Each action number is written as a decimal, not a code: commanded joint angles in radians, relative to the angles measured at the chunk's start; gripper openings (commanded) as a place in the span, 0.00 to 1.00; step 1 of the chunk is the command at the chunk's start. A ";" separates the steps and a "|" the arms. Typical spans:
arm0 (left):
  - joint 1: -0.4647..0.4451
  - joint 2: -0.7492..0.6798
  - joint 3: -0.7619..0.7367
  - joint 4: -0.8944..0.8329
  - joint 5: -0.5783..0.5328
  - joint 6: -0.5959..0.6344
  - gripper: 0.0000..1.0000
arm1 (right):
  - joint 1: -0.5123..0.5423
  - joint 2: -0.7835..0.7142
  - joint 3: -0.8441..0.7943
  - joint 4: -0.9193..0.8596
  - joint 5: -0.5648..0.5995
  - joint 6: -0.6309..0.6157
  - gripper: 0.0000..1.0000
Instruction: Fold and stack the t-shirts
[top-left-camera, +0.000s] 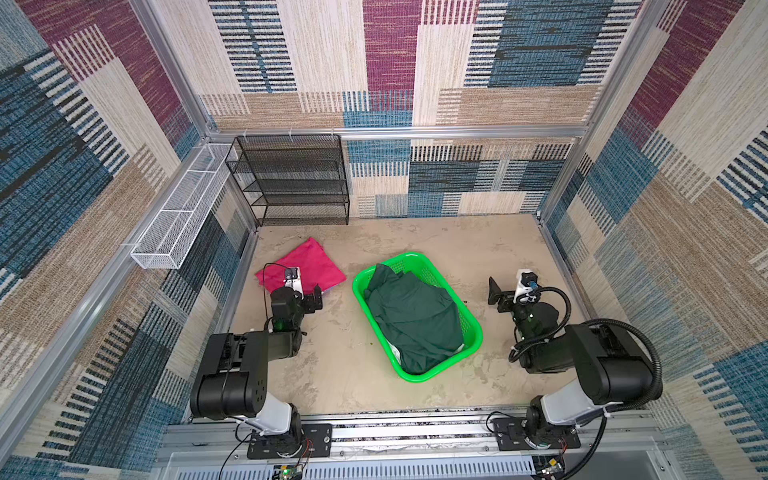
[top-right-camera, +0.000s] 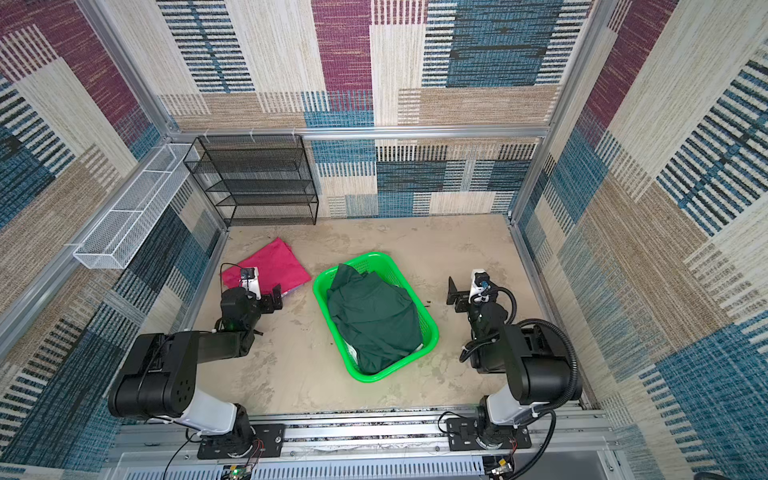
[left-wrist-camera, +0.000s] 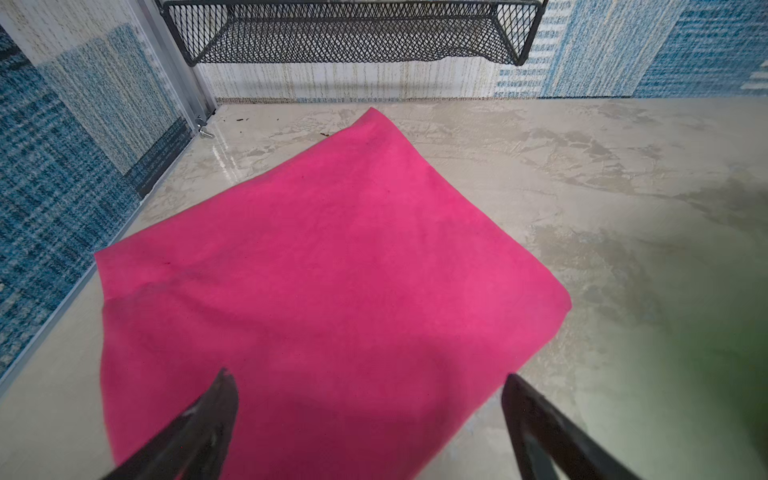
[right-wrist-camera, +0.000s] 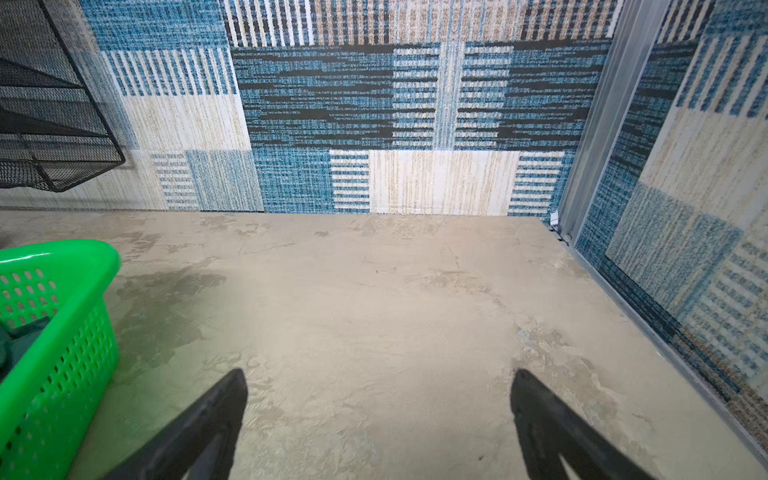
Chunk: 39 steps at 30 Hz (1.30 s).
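Nearest, on the middle of the tabletop (top-left-camera: 345, 374), the green basket (top-left-camera: 473, 332) sits at a slant. The dark green t-shirt (top-left-camera: 415, 320) lies crumpled inside and fills most of it. To the right of the basket and apart from it, the right claw (right-wrist-camera: 380, 374) hangs over bare tabletop with its jaws spread wide and nothing between them. To the left of the basket, the left claw (left-wrist-camera: 370, 376) is also wide open and empty. It sits at the near edge of the pink t-shirt (left-wrist-camera: 332, 270), with one fingertip over the cloth and the other past its edge. I cannot tell whether it touches the cloth. The pink t-shirt lies flat as a folded square, near the left wall. Farther back, a black mesh rack (top-left-camera: 291, 178) stands against the far wall, and a white wire tray (top-left-camera: 183, 212) hangs on the left wall.
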 joint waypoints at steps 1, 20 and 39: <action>-0.001 0.000 0.005 0.001 0.006 -0.024 0.99 | 0.001 -0.004 -0.001 0.016 0.009 -0.007 0.99; 0.001 0.000 0.006 0.002 0.009 -0.026 0.99 | 0.002 -0.003 0.002 0.014 0.045 0.006 0.99; -0.034 -0.497 -0.025 -0.421 -0.117 -0.237 0.99 | 0.031 -0.538 0.178 -0.737 0.068 0.159 0.99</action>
